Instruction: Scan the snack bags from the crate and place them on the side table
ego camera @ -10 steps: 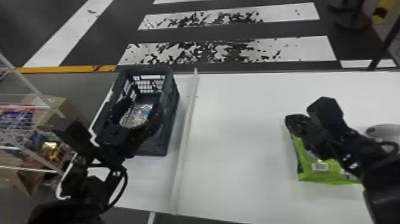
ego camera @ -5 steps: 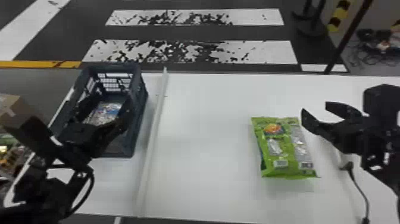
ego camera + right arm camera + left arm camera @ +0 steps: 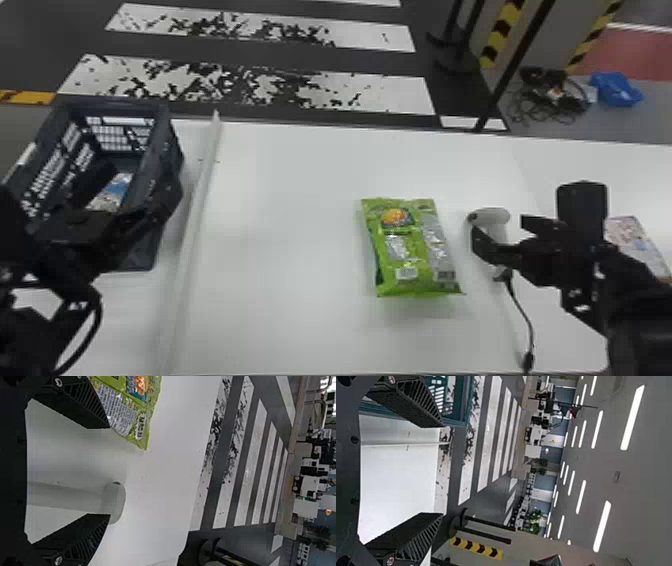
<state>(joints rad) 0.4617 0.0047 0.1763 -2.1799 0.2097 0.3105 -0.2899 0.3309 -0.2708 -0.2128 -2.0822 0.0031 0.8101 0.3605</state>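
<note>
Snack bag of glossy green plastic (image 3: 415, 245), with an orange picture at its far end and pale barcode patches toward my near side, lies flat on the smooth white table (image 3: 295, 210). From my remote seat I see it between the dark blue slatted crate (image 3: 172, 150) and the white handheld scanner (image 3: 492, 218), nearer the scanner. The scanner lies on the table, its thin black cable (image 3: 524, 317) running toward my near edge.

My right gripper (image 3: 498, 226) is released, its 2 black fingers well parted. In the head view it sits over the scanner area, to the right of the green bag; I cannot tell whether a finger touches the scanner. In the right wrist view the scanner's rounded head shows between the 2 fingers, past their tips, and a corner of the green bag reaches out from behind 1 of them.

My left gripper (image 3: 142, 177) is at the near part of the crate, also released, with its 2 ribbed fingers wide apart. Deeper in the crate I see a shiny blue-and-silver package (image 3: 117, 190), partly hidden by that gripper. A long white raised strip (image 3: 200, 190) runs along the table just beside the crate. On my far right, a pink-and-white package (image 3: 631, 232) lies partly behind my right arm.
</note>
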